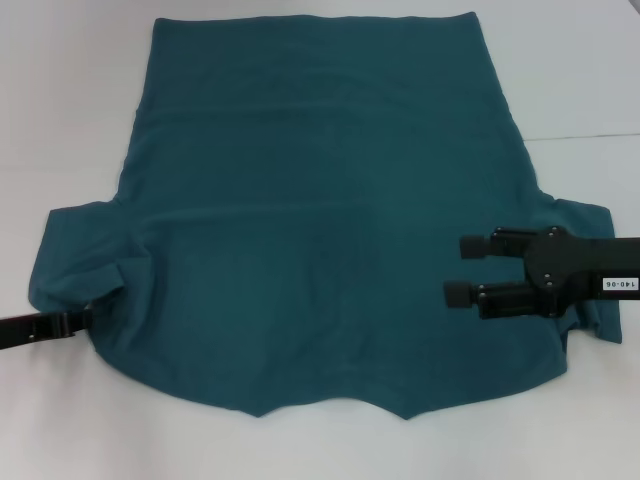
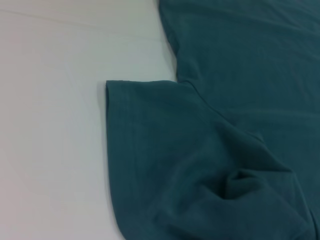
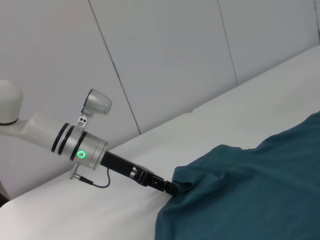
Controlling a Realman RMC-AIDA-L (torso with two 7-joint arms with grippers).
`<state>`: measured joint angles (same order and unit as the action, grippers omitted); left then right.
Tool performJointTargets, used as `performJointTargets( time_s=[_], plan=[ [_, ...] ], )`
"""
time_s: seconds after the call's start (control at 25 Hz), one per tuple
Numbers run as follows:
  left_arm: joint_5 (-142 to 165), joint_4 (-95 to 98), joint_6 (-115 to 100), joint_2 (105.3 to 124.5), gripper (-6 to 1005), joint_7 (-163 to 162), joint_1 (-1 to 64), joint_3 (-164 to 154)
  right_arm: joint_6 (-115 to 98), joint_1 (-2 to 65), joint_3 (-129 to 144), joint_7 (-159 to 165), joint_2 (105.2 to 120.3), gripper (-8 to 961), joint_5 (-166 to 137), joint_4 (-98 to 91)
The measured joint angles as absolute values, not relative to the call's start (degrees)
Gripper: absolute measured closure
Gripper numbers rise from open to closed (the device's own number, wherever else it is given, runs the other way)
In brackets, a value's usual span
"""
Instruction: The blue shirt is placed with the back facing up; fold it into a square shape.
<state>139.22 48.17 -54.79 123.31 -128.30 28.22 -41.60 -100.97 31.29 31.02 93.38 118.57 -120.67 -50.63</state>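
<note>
The blue shirt point(image 1: 320, 220) lies spread flat on the white table point(image 1: 60, 100), hem at the far side and neckline toward the near edge. My left gripper point(image 1: 88, 316) comes in low from the left and is closing on the near edge of the left sleeve point(image 1: 80, 250), where the cloth puckers. In the right wrist view, the left gripper point(image 3: 172, 189) has its tips buried in bunched cloth of the shirt point(image 3: 250, 200). That sleeve point(image 2: 160, 150) is creased in the left wrist view. My right gripper point(image 1: 465, 268) stands open above the shirt's right side, by the right sleeve point(image 1: 590, 215).
Bare white tabletop point(image 2: 50, 125) surrounds the shirt on the left, right and near sides. A pale panelled wall point(image 3: 165, 60) rises behind the table's left edge. The left arm's grey wrist with a green light point(image 3: 80, 154) reaches over that edge.
</note>
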Motion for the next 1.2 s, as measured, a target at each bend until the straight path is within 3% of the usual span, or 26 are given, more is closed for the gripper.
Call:
performJointTargets(
  time_s=[0.44, 0.56, 1.2],
  plan=[
    [138.43, 49.63, -53.99, 123.78, 810, -128.25, 28.30, -41.62, -100.42, 31.57, 31.16, 93.69, 118.57, 27, -120.67, -50.63],
    [137.20, 51.36, -54.07, 123.99, 932, -128.11, 27.85, -41.90, -100.30, 31.72, 31.22, 93.76, 118.56, 27, -120.67, -50.62],
    [133.21, 51.87, -53.56, 124.01, 931, -124.09, 28.37, -41.85, -99.35, 31.82, 31.03, 93.78, 118.74, 26, -120.67, -50.54]
  ],
)
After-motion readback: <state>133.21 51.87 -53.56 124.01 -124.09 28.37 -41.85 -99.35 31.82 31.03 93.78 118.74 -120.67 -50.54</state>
